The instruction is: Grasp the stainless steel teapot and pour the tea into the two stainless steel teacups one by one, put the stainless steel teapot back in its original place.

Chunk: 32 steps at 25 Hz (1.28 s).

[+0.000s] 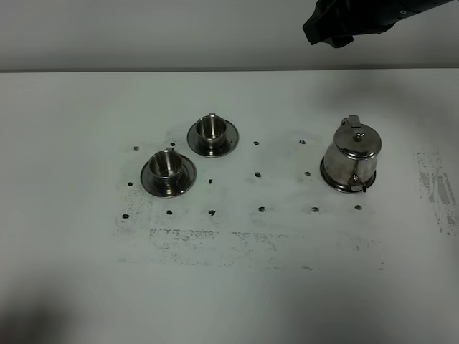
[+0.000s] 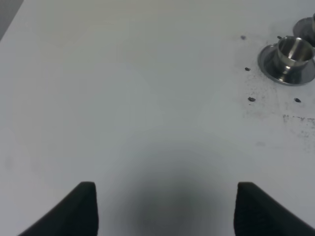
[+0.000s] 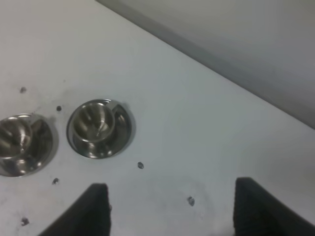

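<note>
Teapot (image 1: 351, 152) untouched on saucer (image 1: 328, 178); right gripper (image 3: 171, 183) spread wide, empty (left gripper (image 2: 167, 183) likewise), neither touching anything.

glossy steel teapot (image 1: 351, 154), matt table (image 1: 237, 287).

teapot (image 1: 351, 152): open all round | nearest teacup (image 1: 212, 130) well apart (to the left)

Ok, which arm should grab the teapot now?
Right. The teapot stands on the table's right side, nearer the open right gripper; the left gripper hangs over bare table beyond the cups.
</note>
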Tool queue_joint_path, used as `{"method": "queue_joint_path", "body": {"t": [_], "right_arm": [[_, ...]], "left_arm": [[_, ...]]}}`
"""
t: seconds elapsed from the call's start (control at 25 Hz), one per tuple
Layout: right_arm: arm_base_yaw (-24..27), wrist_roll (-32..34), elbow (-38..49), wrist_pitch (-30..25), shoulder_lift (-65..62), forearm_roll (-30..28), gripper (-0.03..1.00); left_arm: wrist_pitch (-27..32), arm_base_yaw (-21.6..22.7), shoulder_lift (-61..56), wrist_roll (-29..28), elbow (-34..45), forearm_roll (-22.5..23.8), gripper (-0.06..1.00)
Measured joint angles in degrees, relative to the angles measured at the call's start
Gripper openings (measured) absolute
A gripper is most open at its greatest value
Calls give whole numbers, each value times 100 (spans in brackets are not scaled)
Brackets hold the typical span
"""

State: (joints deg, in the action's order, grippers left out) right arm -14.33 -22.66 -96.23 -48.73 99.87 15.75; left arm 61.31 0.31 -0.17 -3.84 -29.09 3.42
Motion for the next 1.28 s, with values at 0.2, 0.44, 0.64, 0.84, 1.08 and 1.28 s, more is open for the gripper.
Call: {"method": "queue_joint_path", "body": {"t": [0.2, 0.44, 0.64, 0.84, 1.08, 1.28], "right_arm": [[0, -12, 0, 0, 269, 13, 52], [0, -39, 0, 0, 468, -33, 52], [0, 39, 0, 195, 495, -316, 52], [0, 433, 0, 624, 821, -729, 52], [13, 669, 0, 1043, 1360, -992, 52], [79, 1136, 0, 1276, 1801, -1617, 52]], "left_arm": [[0, -13, 0, 0, 0, 7, 56], [0, -13, 0, 0, 0, 7, 56], [0, -13, 0, 0, 0, 7, 56], [0, -13, 0, 0, 0, 12, 56], [0, -13, 0, 4, 0, 12, 56], [0, -13, 0, 4, 0, 12, 56]]}}
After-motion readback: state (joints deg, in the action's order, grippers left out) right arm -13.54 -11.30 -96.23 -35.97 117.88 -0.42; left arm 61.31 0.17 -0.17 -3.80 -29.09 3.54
